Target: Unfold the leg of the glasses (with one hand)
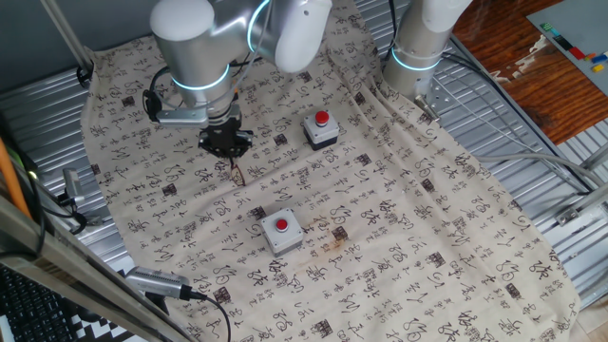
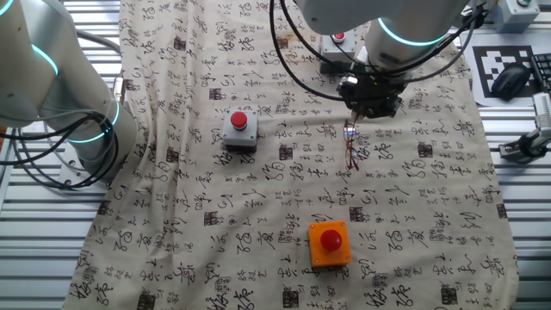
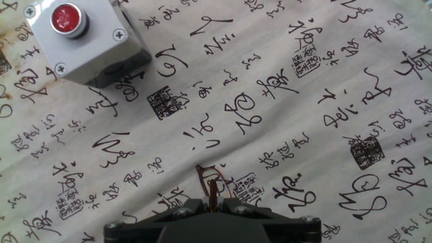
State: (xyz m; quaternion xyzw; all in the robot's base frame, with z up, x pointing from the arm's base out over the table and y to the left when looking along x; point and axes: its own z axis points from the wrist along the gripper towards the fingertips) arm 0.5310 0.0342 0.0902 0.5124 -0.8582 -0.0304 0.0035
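Even, bright light, soft shadows, no glare; the fixed views are sharp, the hand view slightly soft.

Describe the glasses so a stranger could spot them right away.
Look at the cloth printed with black characters, then the gripper above it. From its fingers hang the glasses: thin reddish-brown wire, unlike the boxy grey button boxes nearby.

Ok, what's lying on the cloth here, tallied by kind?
Grey button boxes with red buttons: 2
Orange button box: 1
Glasses: 0, the pair is held in the hand
Total: 3
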